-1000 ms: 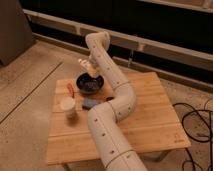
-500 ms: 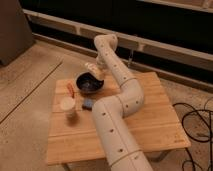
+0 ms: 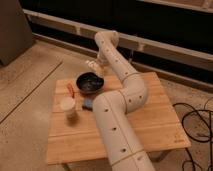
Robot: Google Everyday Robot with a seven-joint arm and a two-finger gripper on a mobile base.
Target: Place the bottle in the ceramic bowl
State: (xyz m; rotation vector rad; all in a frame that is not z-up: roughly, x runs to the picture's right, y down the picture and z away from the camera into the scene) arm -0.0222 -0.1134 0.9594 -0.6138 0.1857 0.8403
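The ceramic bowl (image 3: 90,83), dark and round with a glossy greyish inside, sits on the far left part of the wooden table (image 3: 150,125). My white arm reaches up the middle of the view and bends back down. The gripper (image 3: 93,66) hangs just above the bowl's far rim. A small whitish-cream shape at the gripper's tip looks like the bottle (image 3: 90,64). I cannot tell whether it is held. Nothing pale shows inside the bowl.
A pale round cup (image 3: 67,105) stands near the table's left edge. An orange-red item (image 3: 70,90) lies between the cup and the bowl. A small blue item (image 3: 88,103) lies beside my arm. Black cables (image 3: 192,125) lie on the floor at right.
The arm's upper bend has shifted slightly to the right. The gripper has stayed near the bowl's far rim, shifting only a little.
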